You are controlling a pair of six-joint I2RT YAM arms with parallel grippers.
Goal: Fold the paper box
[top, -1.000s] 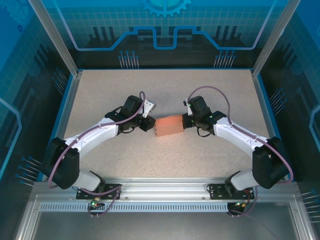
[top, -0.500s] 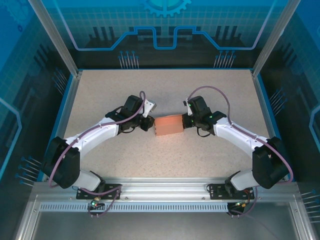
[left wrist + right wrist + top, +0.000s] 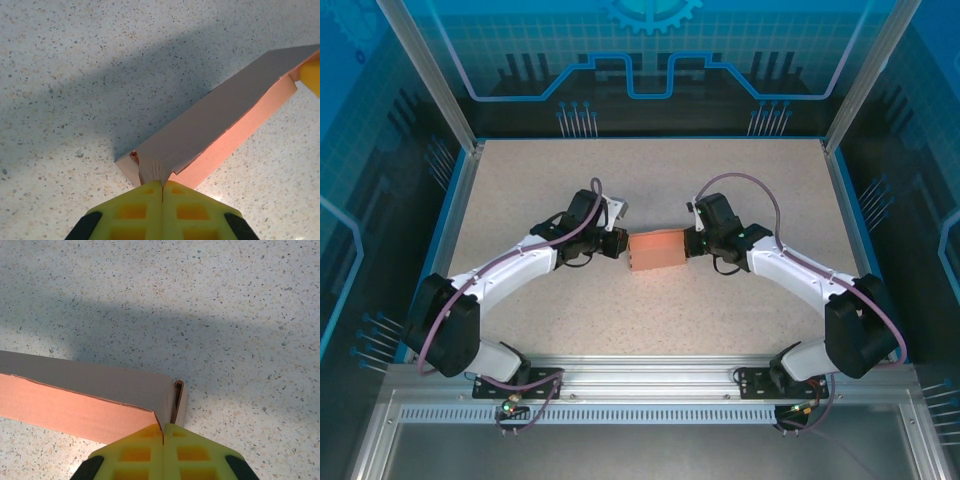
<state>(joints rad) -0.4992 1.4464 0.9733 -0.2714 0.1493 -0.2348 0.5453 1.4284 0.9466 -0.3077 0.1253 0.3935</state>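
Closing in, the left gripper (image 3: 162,187) now pinches a crumpled end flap of the paper box (image 3: 656,250), which lies mid-table (image 3: 740,180). The right gripper (image 3: 163,430) is clamped on the opposite end. End-closing seems underway; next, tuck that flap gently.

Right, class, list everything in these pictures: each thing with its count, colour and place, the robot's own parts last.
paper box: one, salmon-pink, mid-table.
table: one, speckled beige, under everything.
rail: one, silver metal, near edge.
left arm and right arm: two, white and black, reaching inward.
left end effector: one, yellow fingers, shut on the box's left end.
right end effector: one, yellow fingers, shut on its right end.
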